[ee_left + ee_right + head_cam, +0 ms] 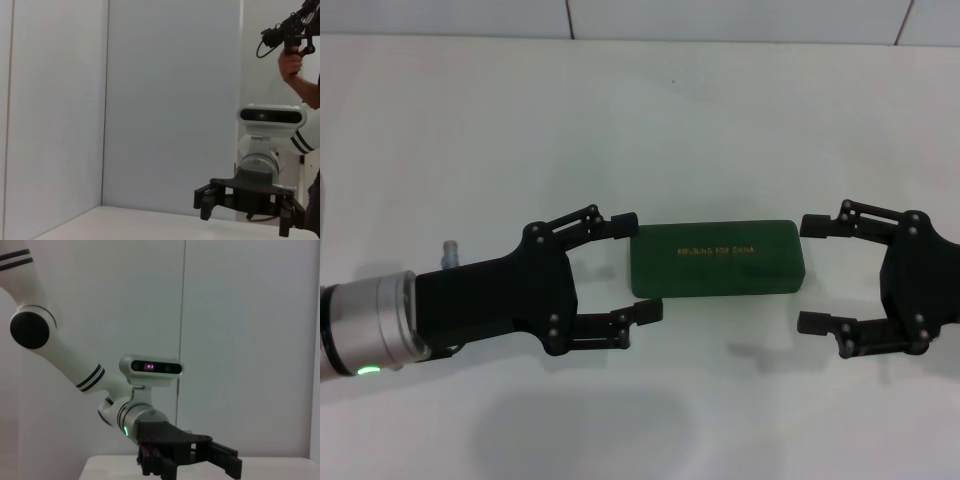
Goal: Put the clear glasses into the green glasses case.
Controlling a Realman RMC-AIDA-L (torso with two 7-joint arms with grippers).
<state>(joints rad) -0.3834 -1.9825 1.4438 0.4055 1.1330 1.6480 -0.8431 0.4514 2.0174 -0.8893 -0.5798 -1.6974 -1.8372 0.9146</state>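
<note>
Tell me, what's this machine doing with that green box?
The green glasses case lies shut on the white table. The robot's left tool is open well above the case's near end, and its right tool is open just off the other end. Neither grips it yet. No glasses are in sight.

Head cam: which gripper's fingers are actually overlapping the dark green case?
The left gripper: its open fingers hover well above the left end of the closed dark green rectangular glasses case. The right gripper, also open, sits just off the case's right end with a gap.
</note>
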